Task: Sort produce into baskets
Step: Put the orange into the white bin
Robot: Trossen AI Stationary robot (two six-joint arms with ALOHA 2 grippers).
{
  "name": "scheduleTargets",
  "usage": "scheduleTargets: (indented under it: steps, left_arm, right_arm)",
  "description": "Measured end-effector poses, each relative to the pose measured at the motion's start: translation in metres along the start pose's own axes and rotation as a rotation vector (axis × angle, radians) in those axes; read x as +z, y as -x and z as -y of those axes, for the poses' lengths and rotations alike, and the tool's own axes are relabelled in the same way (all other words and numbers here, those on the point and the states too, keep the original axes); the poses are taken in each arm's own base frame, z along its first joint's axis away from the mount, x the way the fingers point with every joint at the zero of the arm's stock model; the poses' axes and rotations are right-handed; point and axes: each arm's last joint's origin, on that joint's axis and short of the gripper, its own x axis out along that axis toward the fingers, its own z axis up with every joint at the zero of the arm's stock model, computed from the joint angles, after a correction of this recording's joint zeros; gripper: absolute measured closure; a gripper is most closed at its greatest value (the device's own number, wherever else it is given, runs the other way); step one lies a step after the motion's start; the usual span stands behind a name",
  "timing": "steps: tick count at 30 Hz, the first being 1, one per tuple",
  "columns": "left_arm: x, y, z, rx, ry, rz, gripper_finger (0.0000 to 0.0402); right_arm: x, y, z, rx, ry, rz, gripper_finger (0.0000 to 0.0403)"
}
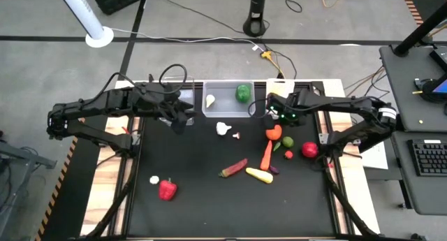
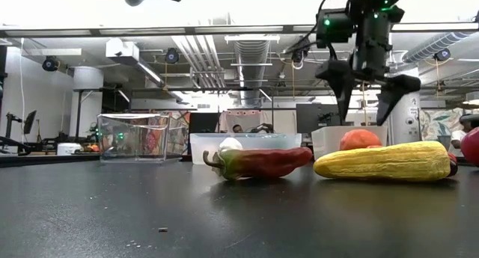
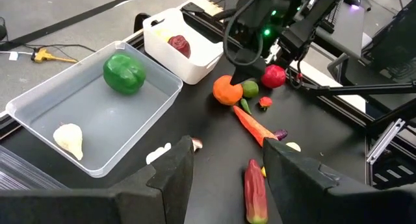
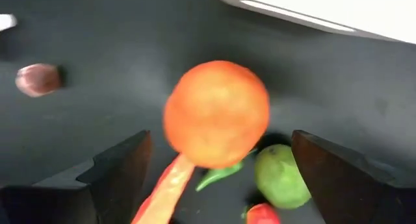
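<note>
Nearest the low camera you had a long red pepper lying on the table, with the yellow squash just beside it and the orange tomato behind that.

Your right gripper hung just above the tomato, near the table's back edge toward the right. Its fingers were spread wide either side of the fruit, grasping nothing. Under it lay the carrot and a small green fruit, touching the tomato or nearly so. A red apple sat near the right edge.

Your left gripper hovered over the table's back left part, in front of the narrow clear bin. Its fingers stood apart and empty.

You had the wide clear bin at the middle of the back edge, holding the green pepper and one garlic. The white bin stood to its right with a dark red piece inside.

Loose on the table were another garlic just in front of the wide bin, and a small purple bit beside it. Near the front left corner lay a red pepper and a small white piece.
</note>
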Motion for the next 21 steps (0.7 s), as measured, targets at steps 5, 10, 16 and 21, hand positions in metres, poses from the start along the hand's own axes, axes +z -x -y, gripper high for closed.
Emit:
scheduleTargets:
  steps: [5, 10, 16, 21]
  left_arm:
    - [0.000, 0.000, 0.000, 0.000, -0.010, 0.000, 0.0235]
    - [0.000, 0.000, 0.000, 0.000, -0.010, 0.000, 0.0235]
    - [0.000, 0.000, 0.000, 0.000, -0.010, 0.000, 0.0235]
    - [0.000, 0.000, 0.000, 0.000, -0.011, 0.000, 0.0235]
  right_arm:
    - [0.000, -0.017, 0.002, -0.016, -0.014, 0.001, 0.0042]
    - [0.001, -0.033, 0.001, -0.009, -0.015, 0.006, 0.0042]
    - [0.002, -0.043, 0.000, 0.000, -0.035, 0.016, 0.0051]
    - [0.002, -0.044, 0.000, -0.001, -0.035, 0.020, 0.0082]
